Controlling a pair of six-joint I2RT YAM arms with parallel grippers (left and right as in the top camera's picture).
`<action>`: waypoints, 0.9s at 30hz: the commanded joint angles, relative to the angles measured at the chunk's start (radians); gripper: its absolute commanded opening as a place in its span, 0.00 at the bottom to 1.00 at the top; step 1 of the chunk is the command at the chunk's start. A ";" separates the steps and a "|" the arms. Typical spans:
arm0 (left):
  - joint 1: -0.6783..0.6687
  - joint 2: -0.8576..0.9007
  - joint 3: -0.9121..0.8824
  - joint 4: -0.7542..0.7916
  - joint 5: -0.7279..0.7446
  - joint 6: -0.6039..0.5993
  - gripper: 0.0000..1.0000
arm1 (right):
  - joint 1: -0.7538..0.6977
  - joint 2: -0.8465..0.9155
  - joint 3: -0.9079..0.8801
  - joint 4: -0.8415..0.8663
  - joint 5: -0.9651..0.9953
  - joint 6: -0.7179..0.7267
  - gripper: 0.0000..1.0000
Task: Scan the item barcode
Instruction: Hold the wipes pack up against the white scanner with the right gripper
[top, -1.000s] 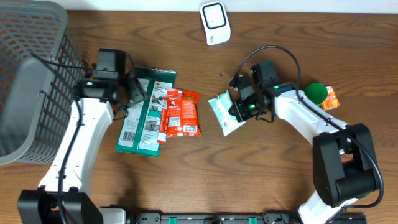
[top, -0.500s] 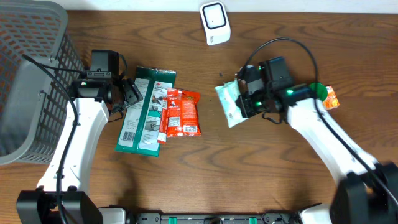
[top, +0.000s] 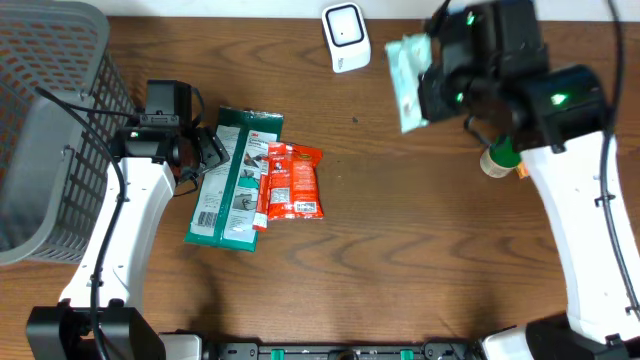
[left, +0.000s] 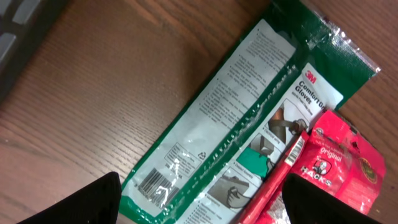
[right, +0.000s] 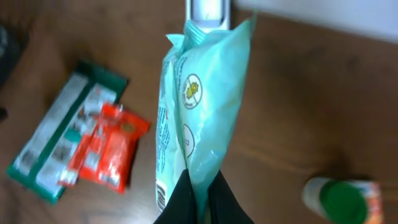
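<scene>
While the right gripper (right: 200, 186) pinches a pale green packet (right: 205, 106) with the white scanner (right: 208, 12) ahead of it, the left gripper (left: 199, 199) hangs spread over a green glove pack (left: 249, 118), a red packet (left: 336, 168) near one finger.

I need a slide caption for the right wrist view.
Right tool pinches a mint-green pouch above the wooden table, white scanner beyond.

table (top: 380, 250): brown wood, grain showing, smooth with a low sheen
glove pack (left: 249, 124): green and white plastic film, glossy, crinkled
red packet (top: 292, 182): shiny plastic film, wrinkled
mint pouch (right: 205, 112): soft plastic film, faint sheen
basket (top: 50, 120), upper left: grey plastic mesh, matt
scanner (top: 346, 36), top centre: white plastic, smooth
</scene>
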 joint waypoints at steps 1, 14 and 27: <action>0.002 -0.006 -0.001 -0.003 -0.009 0.008 0.83 | 0.032 0.087 0.128 0.002 0.124 -0.006 0.01; 0.002 -0.006 -0.001 -0.003 -0.009 0.009 0.83 | 0.195 0.401 0.160 0.489 0.515 -0.312 0.01; 0.002 -0.006 -0.001 -0.003 -0.009 0.008 0.83 | 0.221 0.760 0.160 1.084 0.710 -0.836 0.01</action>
